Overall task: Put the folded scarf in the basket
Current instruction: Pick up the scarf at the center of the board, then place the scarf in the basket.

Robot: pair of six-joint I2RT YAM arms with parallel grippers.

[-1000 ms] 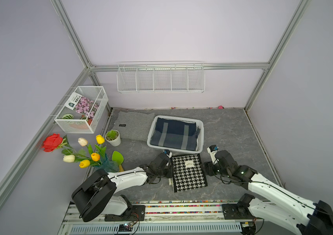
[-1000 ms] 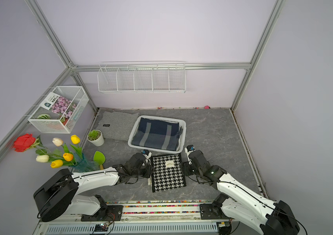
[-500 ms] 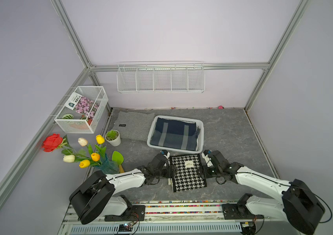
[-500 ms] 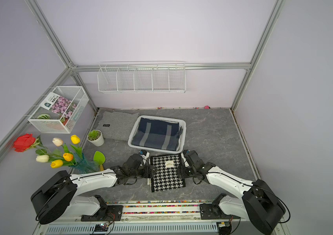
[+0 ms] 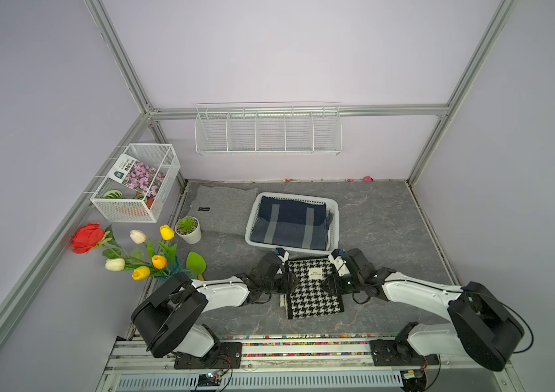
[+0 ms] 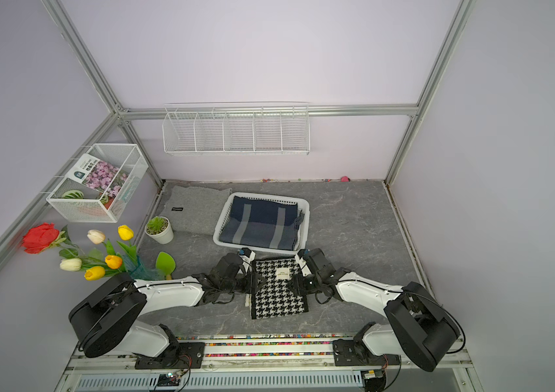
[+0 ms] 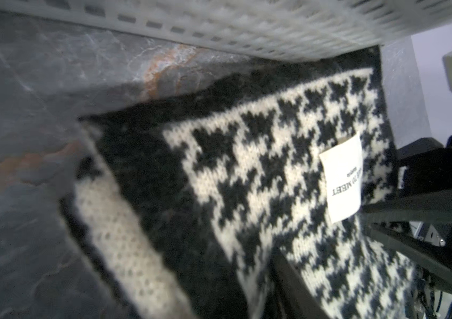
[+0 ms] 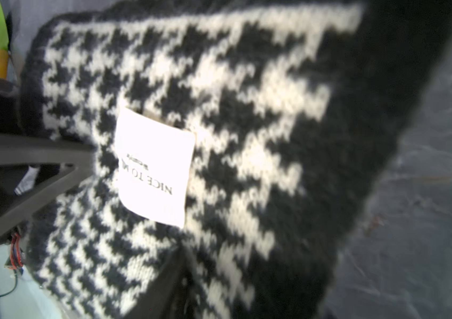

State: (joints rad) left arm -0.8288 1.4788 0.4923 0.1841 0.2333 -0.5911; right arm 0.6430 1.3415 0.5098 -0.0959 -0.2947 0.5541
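The folded scarf (image 5: 313,292) (image 6: 277,295), black-and-white houndstooth with a white label, lies on the grey table just in front of the basket (image 5: 335,220) (image 6: 306,217). The low white slotted basket holds a folded navy striped cloth (image 5: 291,224). My left gripper (image 5: 290,282) (image 6: 256,283) is closing on the scarf's left edge. My right gripper (image 5: 329,283) (image 6: 295,282) is closing on its right edge. In each wrist view one dark finger (image 7: 291,281) (image 8: 164,276) lies on top of the knit; the lower finger is hidden under it. The basket wall (image 7: 274,27) stands close behind.
A grey cloth (image 5: 225,207) lies left of the basket, with a small potted plant (image 5: 188,229) beside it. A vase of tulips and a rose (image 5: 153,261) stands at the left front. A wire-mesh box (image 5: 136,183) and a wire rack (image 5: 267,130) hang on the walls.
The right arm has swung in from the right to the scarf's edge. Both grippers are closing on the scarf's opposite sides; the left one opened first.
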